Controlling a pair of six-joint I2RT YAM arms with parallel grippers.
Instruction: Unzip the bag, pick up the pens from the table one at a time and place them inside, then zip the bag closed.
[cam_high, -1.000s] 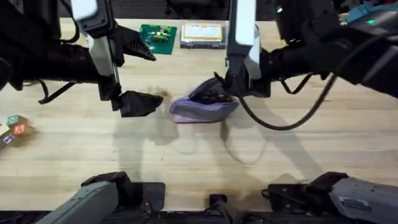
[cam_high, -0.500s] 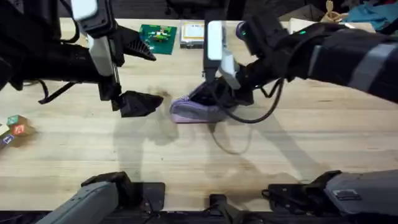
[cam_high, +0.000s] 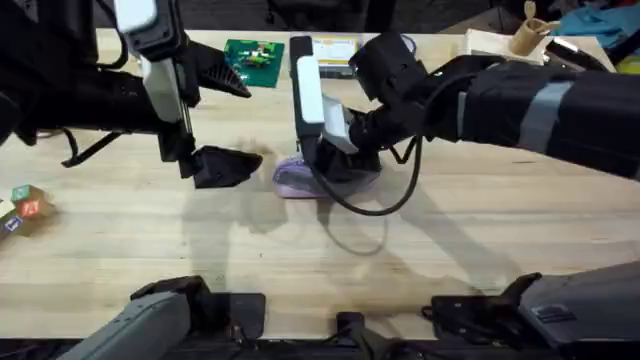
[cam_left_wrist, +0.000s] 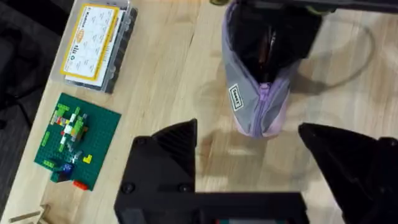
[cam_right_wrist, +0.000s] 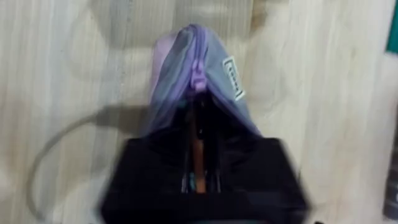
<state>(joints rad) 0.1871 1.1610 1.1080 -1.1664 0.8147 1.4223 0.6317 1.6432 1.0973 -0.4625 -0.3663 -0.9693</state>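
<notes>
The lilac and grey bag (cam_high: 292, 182) lies at the middle of the table (cam_high: 450, 240), its zipper partly open onto a dark inside (cam_left_wrist: 258, 106). My right gripper (cam_high: 322, 150) reaches across from the right and sits on the bag's open part. In the right wrist view its black fingers are closed together (cam_right_wrist: 199, 146) on a slim orange pen (cam_right_wrist: 195, 152) that points down into the opening; the far end of the bag (cam_right_wrist: 186, 68) is zipped. My left gripper (cam_high: 228, 165) hovers just left of the bag, open and holding nothing (cam_left_wrist: 245, 130).
A green baseplate with small bricks (cam_high: 253, 55) and a yellow clear-lidded box (cam_left_wrist: 96, 43) lie at the back of the table. Coloured wooden blocks (cam_high: 22, 205) sit at the left edge. A cup of wooden utensils (cam_high: 528, 30) stands at the back right.
My right arm has swung left, carrying its gripper from the bag's right end to over its middle. The left arm and the bag have stayed where they were.
</notes>
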